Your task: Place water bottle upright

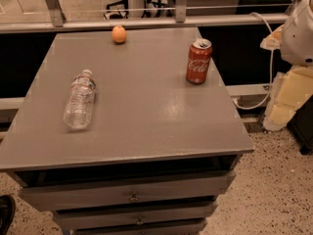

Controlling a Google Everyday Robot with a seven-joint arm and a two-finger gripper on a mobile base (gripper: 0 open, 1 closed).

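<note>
The water bottle (79, 101) is a clear ribbed plastic bottle with a white cap. It lies on its side on the left part of the grey table top (146, 106), with its cap pointing toward the far edge. My arm's white joint (298, 31) is at the right edge of the view, beyond the table. The pale gripper (287, 99) hangs below it, off the table's right side and far from the bottle. It holds nothing that I can see.
A red Coca-Cola can (198, 61) stands upright near the table's right far corner. An orange (119, 34) sits at the far edge. Drawers (132, 195) run below the table top. A white cable (268, 58) hangs by the right side. A rail (146, 23) runs behind.
</note>
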